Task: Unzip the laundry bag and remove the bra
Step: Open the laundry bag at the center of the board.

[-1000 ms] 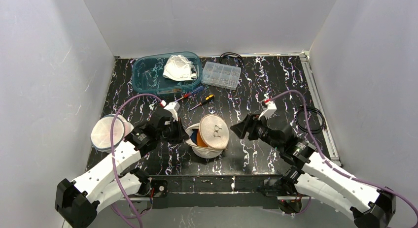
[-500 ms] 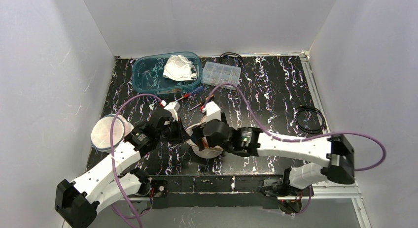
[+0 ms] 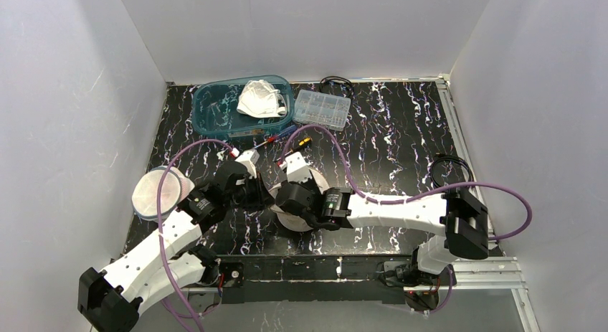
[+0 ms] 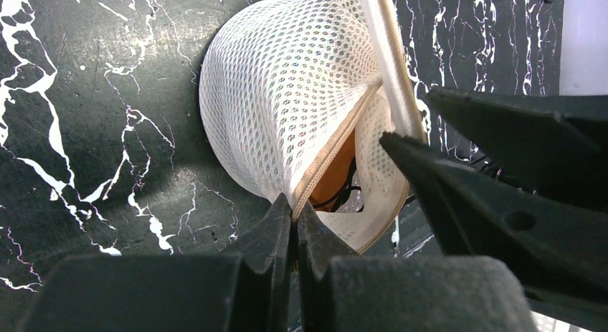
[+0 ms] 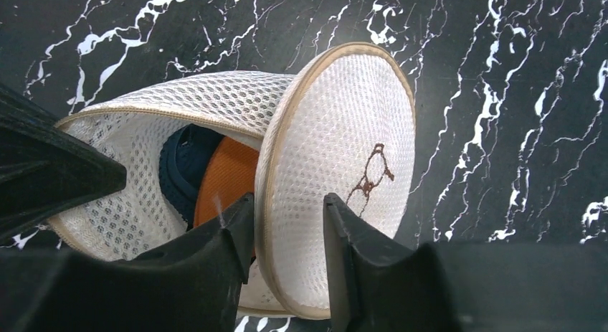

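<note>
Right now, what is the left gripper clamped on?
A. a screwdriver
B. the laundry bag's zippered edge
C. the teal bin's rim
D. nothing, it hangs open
B: in the left wrist view the left gripper is shut, its fingertips pinching the beige seam at the opening of the mesh laundry bag.

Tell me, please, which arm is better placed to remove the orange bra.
Right: the right fingers stand open at the mouth of the white mesh laundry bag, beside the orange bra; the left fingers pinch its rim.
</note>
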Robot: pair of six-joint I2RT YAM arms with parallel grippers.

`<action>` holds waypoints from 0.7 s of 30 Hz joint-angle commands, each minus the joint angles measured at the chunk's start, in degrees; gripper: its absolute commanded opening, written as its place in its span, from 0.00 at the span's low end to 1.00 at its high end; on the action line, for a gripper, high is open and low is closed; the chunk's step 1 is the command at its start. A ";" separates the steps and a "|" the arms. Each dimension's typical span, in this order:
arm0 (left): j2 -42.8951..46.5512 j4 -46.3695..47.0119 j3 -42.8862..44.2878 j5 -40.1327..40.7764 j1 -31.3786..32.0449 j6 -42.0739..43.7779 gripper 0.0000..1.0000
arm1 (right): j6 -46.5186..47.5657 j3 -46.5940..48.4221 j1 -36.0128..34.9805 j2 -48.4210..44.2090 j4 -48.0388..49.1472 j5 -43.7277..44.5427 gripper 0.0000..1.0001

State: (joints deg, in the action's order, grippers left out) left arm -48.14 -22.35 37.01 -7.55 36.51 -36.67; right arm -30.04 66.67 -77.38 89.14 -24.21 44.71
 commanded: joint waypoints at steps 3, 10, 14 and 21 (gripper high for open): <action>1.09 -0.64 -0.01 0.18 0.01 0.19 0.00 | 0.23 -3.29 -0.19 -6.79 4.37 3.41 0.29; 0.07 -0.44 1.95 0.75 0.05 0.37 0.00 | 2.66 -9.00 3.05 -16.78 6.03 1.69 0.01; -2.60 -0.31 7.05 1.23 0.02 1.52 0.00 | 6.73 -10.47 7.37 -25.69 9.09 -3.65 0.01; -10.03 -1.03 16.88 2.46 0.05 4.21 0.00 | 7.55 -8.55 14.37 -34.91 4.95 -6.08 0.01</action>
State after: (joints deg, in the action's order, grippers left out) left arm -55.86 -23.11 49.36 -6.55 36.51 -34.83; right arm -23.49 56.75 -65.06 57.47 -19.11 39.44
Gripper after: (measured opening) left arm 0.014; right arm 0.042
